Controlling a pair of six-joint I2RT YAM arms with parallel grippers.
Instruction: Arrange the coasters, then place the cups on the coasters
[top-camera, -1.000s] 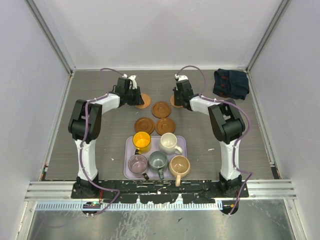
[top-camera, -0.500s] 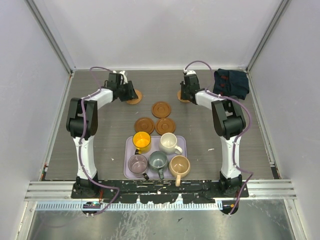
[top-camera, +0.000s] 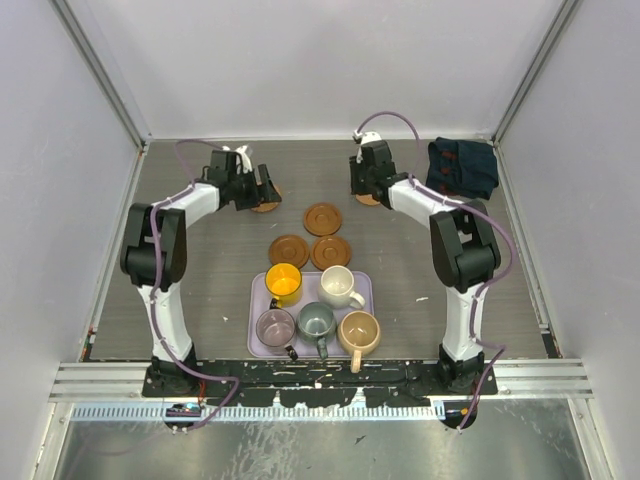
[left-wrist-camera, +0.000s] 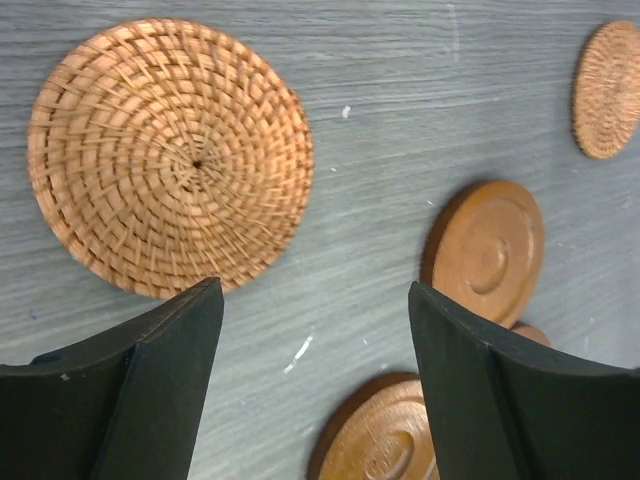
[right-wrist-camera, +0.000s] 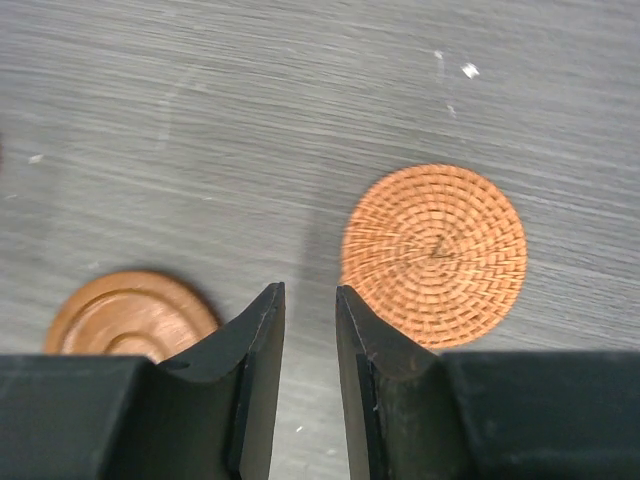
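Now | left gripper (left-wrist-camera: 312, 300) jaws spread, empty | right gripper (right-wrist-camera: 310, 295) jaws barely parted, empty | risk: low-passing fingers may clip woven coaster (left-wrist-camera: 170, 155), upper left, skewing arrangement.

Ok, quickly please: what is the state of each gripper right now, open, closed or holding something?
Left gripper: open wide, holding nothing.
Right gripper: jaws only slightly apart, holding nothing.

Five cups (top-camera: 336, 286) sit in the tray (top-camera: 367, 302) at lower centre. Three coasters (top-camera: 322, 218) cluster just above it. Higher up there's a left coaster (top-camera: 267, 206) and a right coaster (top-camera: 368, 199). The cloth (top-camera: 461, 167) is at upper right.
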